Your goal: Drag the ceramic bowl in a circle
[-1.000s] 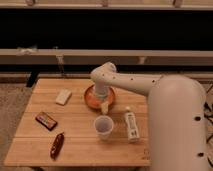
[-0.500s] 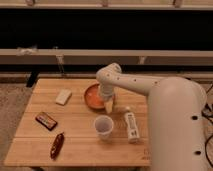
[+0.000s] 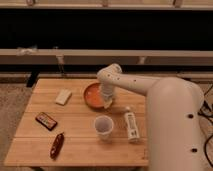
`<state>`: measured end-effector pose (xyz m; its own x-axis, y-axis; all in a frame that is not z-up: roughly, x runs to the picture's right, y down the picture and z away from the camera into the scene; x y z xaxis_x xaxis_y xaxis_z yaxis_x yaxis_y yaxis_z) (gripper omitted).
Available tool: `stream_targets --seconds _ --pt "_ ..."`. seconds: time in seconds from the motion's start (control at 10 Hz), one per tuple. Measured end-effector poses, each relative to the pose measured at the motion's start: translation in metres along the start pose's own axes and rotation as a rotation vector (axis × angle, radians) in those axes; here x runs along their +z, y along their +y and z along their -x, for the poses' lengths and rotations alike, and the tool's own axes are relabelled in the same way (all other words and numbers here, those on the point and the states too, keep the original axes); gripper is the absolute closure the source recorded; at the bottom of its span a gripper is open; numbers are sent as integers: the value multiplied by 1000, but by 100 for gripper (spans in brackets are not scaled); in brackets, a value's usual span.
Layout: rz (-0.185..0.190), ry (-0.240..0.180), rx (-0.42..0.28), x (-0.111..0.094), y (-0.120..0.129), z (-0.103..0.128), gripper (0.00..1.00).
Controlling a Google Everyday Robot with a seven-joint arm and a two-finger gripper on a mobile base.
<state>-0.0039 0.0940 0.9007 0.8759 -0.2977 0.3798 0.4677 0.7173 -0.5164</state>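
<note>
The ceramic bowl [image 3: 93, 94] is a shallow orange bowl on the wooden table [image 3: 75, 145], near the far middle. My gripper [image 3: 107, 102] reaches down from the white arm onto the bowl's right rim. A white cup [image 3: 103, 126] stands upright in front of the bowl, a short gap away.
A pale sponge-like block [image 3: 63, 96] lies left of the bowl. A dark snack packet [image 3: 46, 120] and a reddish-brown bar [image 3: 57, 144] lie at the front left. A white bottle [image 3: 131, 125] lies right of the cup. A pale rail runs behind the table.
The gripper has shifted to the right and slightly toward the front, from over the bowl's middle to its right rim. The bowl seems to have moved little.
</note>
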Motion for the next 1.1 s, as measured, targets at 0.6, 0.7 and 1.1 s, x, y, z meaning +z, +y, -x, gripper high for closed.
stream_targets --seconds 0.6,0.7,1.1 --pt "-16 70 -75 -29 -10 4 100" --pt "-19 85 -126 -35 -14 13 100" --pt "-21 95 -316 -43 -13 74 100"
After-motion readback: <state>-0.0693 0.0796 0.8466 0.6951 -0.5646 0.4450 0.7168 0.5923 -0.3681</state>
